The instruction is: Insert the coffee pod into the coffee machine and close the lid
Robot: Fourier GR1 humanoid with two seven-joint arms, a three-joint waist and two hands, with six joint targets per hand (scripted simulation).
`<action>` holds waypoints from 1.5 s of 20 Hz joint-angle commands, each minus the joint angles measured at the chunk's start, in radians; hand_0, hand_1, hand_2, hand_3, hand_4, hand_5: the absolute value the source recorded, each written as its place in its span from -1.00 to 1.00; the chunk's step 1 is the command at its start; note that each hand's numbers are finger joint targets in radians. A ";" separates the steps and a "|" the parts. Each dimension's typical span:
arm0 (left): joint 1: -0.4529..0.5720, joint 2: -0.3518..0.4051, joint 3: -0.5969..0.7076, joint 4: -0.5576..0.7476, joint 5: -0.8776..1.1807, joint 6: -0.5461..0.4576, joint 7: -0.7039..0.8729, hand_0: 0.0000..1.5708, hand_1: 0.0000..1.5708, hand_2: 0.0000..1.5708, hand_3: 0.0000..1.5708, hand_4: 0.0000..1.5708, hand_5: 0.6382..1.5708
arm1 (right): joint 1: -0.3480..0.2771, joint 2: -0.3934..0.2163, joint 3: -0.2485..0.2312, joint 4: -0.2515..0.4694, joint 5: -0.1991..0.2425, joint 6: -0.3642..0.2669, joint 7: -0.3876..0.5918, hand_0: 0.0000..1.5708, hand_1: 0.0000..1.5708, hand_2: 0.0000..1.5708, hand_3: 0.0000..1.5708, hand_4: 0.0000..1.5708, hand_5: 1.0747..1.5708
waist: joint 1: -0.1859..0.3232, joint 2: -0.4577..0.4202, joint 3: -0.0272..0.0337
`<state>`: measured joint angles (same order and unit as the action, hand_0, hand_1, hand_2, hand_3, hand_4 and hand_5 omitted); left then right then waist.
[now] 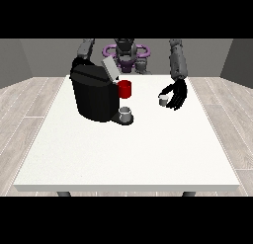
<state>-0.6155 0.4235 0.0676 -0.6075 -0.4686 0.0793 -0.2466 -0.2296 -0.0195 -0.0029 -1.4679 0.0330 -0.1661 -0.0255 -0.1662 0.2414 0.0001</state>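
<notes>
while the coffee pod stands on the white table right of centre, the hand at the view's right is at it, fingers wrapped around it, holding it. pod probably light, rigid; grasp its sides. coffee machine lid is raised.

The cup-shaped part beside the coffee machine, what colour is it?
Red part, seen in the front view.
</notes>
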 commanded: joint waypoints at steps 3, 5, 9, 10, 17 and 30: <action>0.010 -0.032 -0.008 0.056 -0.059 0.107 -0.055 0.06 0.06 0.24 -0.05 -0.52 1.00 | 0.027 0.019 0.011 -0.005 0.005 -0.023 -0.008 -1.00 -1.00 -1.00 -1.00 -0.34 1.00 | 0.003 -0.011 -0.0004; -0.021 -0.063 -0.035 0.053 -0.096 0.140 -0.009 0.24 0.24 0.38 0.10 -0.59 1.00 | -0.009 0.010 0.007 -0.004 0.003 -0.014 0.044 -1.00 -1.00 -1.00 -1.00 -0.36 1.00 | -0.006 -0.026 -0.0004; -0.051 0.011 -0.044 0.073 -0.129 0.091 -0.022 0.24 0.24 0.34 0.01 -0.59 1.00 | -0.025 0.000 -0.036 0.041 -0.051 0.010 -0.056 -1.00 -1.00 -1.00 -1.00 -0.35 1.00 | -0.004 0.025 0.0000; -0.058 0.018 -0.030 0.093 -0.127 0.092 -0.006 0.31 0.31 0.42 0.13 -0.63 1.00 | 0.018 -0.011 -0.014 0.029 -0.033 0.025 -0.063 -1.00 -1.00 -1.00 -1.00 -0.34 1.00 | -0.027 0.017 -0.0002; -0.098 0.014 -0.043 0.047 -0.117 -0.010 -0.131 0.87 0.87 0.87 0.80 -0.23 1.00 | -0.044 -0.014 -0.057 0.080 -0.043 -0.023 0.000 -1.00 -1.00 -1.00 -1.00 -0.46 1.00 | 0.042 -0.036 -0.0002; -0.266 0.035 -0.028 -0.017 -0.117 -0.166 -0.019 0.57 0.57 0.68 0.64 -0.27 1.00 | 0.027 -0.012 -0.012 0.168 -0.057 0.023 -0.065 -1.00 -1.00 -1.00 -1.00 -0.44 1.00 | -0.004 -0.114 0.0001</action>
<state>-0.8489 0.4470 0.0327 -0.6102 -0.5807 -0.0539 -0.2962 -0.2294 -0.0326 -0.0293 -1.3201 -0.0318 -0.1604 -0.0690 -0.1593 0.1457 0.0002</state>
